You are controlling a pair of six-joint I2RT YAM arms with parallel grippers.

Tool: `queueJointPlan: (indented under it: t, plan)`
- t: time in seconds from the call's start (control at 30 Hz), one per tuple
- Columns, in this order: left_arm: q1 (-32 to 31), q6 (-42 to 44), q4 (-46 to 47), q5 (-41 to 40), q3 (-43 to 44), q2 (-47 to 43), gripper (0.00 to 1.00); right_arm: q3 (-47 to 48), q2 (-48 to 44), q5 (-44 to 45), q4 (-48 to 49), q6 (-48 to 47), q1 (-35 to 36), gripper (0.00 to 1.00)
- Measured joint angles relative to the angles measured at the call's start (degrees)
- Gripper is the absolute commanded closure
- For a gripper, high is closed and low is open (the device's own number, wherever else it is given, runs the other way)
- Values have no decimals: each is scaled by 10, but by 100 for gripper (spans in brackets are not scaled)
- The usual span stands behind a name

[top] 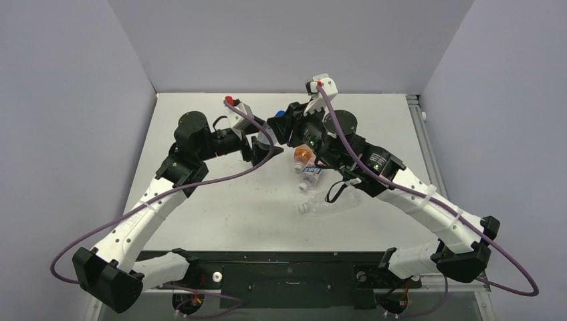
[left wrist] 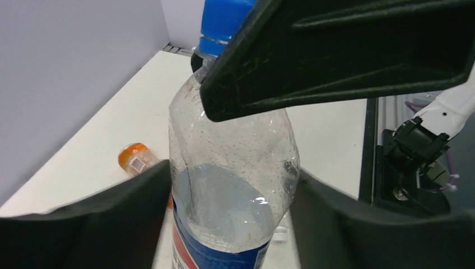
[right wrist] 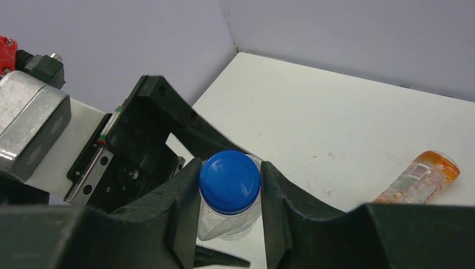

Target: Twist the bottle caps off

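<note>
As we saw it, right gripper (right wrist: 229, 188): clamped on blue cap (right wrist: 229, 178)
left gripper (left wrist: 232, 175): flanked blue-labelled bottle (left wrist: 235, 134); we couldn't tell if it gripped
orange bottle (right wrist: 417, 176): lay on table (right wrist: 313, 101)

Surface: flat white tabletop (top: 220, 200), matte, faintly scuffed.
Back: plain pale grey back wall (top: 287, 40).
Sides: matching pale grey left wall (top: 60, 134) and right wall (top: 508, 120).
Right edge: silver metal rail (top: 418, 117) along the tabletop.
Near edge: black flat mounting plate (top: 294, 267).
</note>
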Motion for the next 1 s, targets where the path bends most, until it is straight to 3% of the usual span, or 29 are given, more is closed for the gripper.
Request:
queueJointPlan:
  t: [0.07,0.17,0.23,0.33,0.43,0.83,1.0]
  plan:
    - [-1,5,-1,0,0,-1,58,3,0,11,-5,-6,5,90]
    - [-12,30,-5,-7,-1,-8,61,8,0,23,-4,-8,7,86]
    - [-19,40,-5,-20,-5,-15,65,14,0,28,-8,-10,10,70]
    - [-27,48,-6,-36,-7,-24,72,26,4,37,-13,-15,18,38]
    - [-33,47,-5,-38,-7,-26,78,38,12,49,-13,-14,20,32]
    - [-38,-18,1,-46,-9,-26,84,78,33,68,-17,-1,20,70]
    - [-38,-35,7,-48,-11,-26,85,78,33,69,-17,-1,19,71]
